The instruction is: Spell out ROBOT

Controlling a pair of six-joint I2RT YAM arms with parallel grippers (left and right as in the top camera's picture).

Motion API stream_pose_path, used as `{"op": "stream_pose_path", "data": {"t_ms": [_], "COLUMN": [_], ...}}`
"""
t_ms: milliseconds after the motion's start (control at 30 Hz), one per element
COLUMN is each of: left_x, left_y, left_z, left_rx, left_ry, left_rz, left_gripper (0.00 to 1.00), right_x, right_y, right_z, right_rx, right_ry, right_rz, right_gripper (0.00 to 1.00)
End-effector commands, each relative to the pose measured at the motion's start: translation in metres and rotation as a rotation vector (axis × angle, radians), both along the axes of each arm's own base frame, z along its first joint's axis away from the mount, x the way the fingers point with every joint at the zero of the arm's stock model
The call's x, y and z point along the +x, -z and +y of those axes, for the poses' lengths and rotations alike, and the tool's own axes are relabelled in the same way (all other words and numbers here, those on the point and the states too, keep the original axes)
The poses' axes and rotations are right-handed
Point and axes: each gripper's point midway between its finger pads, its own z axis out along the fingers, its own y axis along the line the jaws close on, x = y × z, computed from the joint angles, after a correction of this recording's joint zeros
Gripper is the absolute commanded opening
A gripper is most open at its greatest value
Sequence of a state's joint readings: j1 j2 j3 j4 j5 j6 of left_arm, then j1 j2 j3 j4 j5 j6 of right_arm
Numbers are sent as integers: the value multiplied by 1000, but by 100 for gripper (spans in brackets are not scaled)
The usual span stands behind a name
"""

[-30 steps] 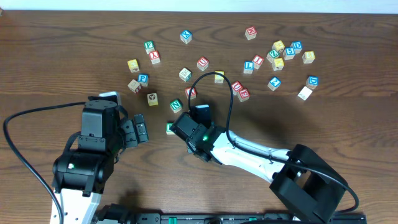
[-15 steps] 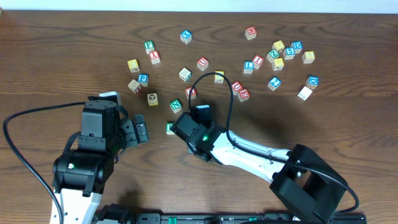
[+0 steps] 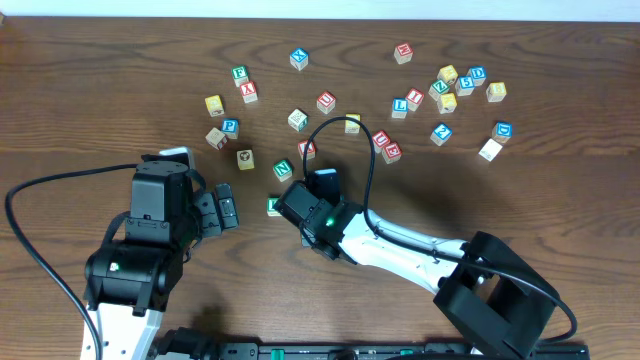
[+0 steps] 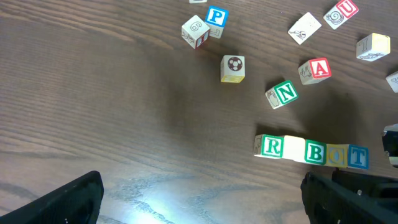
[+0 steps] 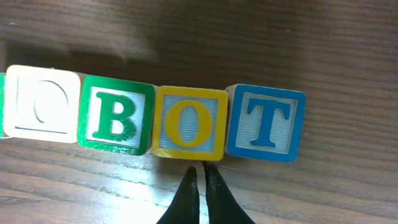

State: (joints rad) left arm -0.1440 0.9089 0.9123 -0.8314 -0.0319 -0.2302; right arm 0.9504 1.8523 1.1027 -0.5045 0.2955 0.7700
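Note:
A row of letter blocks lies on the wooden table. In the left wrist view it reads green R, a pale block, green B, yellow O, blue T. The right wrist view shows the pale block, B, O and T side by side. My right gripper is shut and empty, its tips just below the O block. In the overhead view it covers most of the row. My left gripper is open and empty, left of the row.
Loose blocks lie behind the row: green N, red A, a soccer-ball block, blue P. Several more blocks are scattered at the back right. A black cable loops over the blocks.

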Motion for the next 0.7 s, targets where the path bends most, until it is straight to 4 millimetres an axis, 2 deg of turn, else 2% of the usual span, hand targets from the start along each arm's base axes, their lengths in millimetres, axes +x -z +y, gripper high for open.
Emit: {"op": "stream_pose_path", "data": {"t_ms": [0,433,667], "left_x": [3,3,3], "left_y": [-8,-8,-8], "left_z": [2,2,2], "left_rx": [8,8,8], "left_ry": [1,1,1], "left_rz": [-20,-20,-20], "left_gripper": [100,100,100], "right_x": [-1,2,-6], "right_y": [6,5,8], "right_z": [-2,-1,4], "right_rx": [-24,-23,-1], "right_ry": [-1,-6,-23], "right_rz": [-7,-20,19], "right_gripper": [1,1,1]}}
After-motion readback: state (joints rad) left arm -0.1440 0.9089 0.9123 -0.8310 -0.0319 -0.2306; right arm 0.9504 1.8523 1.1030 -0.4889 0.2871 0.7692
